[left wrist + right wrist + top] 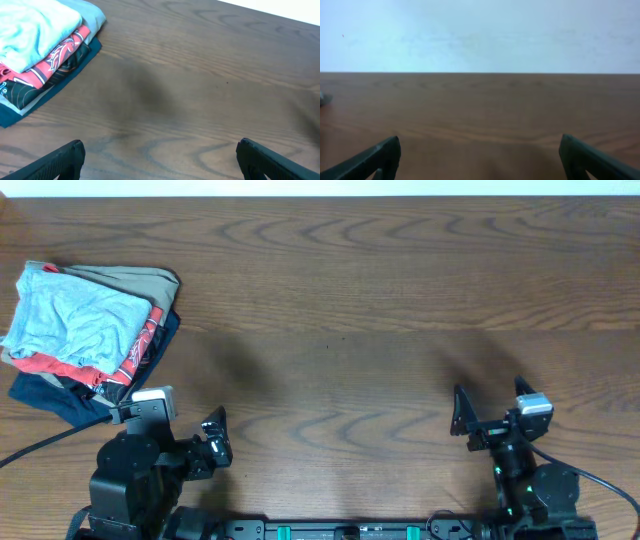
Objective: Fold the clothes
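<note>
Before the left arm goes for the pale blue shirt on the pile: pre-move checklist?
1. left gripper open and empty: ok.
2. right gripper open and empty: ok.
3. pale blue thin-fabric T-shirt on top of the pile, uncovered: ok.
4. T-shirt spread flat for folding: not ok, it lies crumpled over the red printed shirt.
5. Bare stretch of brown wooden table in the middle for laying it out: ok.
6. Where collar and sleeves lie: cannot tell.
</note>
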### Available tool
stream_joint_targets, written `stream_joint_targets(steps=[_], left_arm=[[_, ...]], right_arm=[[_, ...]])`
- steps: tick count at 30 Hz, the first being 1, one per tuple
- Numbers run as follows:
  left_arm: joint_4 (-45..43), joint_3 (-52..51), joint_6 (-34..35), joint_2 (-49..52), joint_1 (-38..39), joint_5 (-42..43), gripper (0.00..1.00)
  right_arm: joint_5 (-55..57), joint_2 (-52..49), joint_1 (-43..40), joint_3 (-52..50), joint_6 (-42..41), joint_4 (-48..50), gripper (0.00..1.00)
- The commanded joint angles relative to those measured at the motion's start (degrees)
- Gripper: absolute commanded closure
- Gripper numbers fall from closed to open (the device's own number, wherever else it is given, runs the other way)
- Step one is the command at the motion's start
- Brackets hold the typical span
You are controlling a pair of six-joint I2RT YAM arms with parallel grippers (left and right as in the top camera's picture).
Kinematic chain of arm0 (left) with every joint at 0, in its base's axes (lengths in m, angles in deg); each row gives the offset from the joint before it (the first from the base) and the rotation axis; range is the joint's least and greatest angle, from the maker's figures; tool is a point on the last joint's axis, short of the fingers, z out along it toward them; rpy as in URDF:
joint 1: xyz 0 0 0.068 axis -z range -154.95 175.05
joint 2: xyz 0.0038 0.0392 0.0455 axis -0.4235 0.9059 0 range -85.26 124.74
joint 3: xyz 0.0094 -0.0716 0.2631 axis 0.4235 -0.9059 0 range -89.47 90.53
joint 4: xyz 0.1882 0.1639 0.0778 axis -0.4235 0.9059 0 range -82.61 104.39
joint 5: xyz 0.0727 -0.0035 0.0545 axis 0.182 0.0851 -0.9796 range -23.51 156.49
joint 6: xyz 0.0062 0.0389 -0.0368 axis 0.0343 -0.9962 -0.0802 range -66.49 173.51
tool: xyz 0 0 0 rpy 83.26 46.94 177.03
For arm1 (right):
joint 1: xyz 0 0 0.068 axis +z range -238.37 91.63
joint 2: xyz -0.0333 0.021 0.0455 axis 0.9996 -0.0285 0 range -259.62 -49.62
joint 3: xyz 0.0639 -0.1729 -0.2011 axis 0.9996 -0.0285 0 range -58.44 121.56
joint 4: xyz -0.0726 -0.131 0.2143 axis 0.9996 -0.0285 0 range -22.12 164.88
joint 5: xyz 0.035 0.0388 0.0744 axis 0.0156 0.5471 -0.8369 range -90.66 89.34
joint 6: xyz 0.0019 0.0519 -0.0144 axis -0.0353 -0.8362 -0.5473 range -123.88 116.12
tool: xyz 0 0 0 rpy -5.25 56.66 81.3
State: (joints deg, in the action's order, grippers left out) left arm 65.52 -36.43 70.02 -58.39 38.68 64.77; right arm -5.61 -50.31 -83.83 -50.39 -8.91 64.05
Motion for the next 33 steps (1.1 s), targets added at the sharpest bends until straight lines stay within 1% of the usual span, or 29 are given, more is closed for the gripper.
stream_joint_targets(steps=[1, 4, 5, 9, 11, 33], left_arm=[[0.04, -0.04, 0.07, -0.02, 0.22, -0.48, 0.02], [0.04, -0.04, 0.09, -0.02, 0.22, -0.48, 0.02], [0.07, -0.04, 0.07, -0.02, 0.22, -0.48, 0.02], [0.04, -0.04, 0.09, -0.02, 0.22, -0.48, 0.02], [0.04, -0.04, 0.07, -0.02, 0.22, -0.48, 0.02], [0.04, -0.04, 0.09, -0.02, 0.22, -0.48, 0.02]], right_arm=[[1.14, 0.42, 0.72, -3.65, 1.49, 4.28, 0.01], [1.79, 0.42, 0.72, -7.34, 1.49, 9.99, 0.01], [2.32, 0.42, 0.66, -7.78, 1.73, 10.51, 0.01], [4.35, 0.42, 0.33, -7.74, 4.87, 9.77, 0.01], [4.33, 0.42, 0.13, -7.74, 6.40, 6.95, 0.01], [4.11, 0.42, 0.13, -7.74, 5.95, 6.58, 0.01]])
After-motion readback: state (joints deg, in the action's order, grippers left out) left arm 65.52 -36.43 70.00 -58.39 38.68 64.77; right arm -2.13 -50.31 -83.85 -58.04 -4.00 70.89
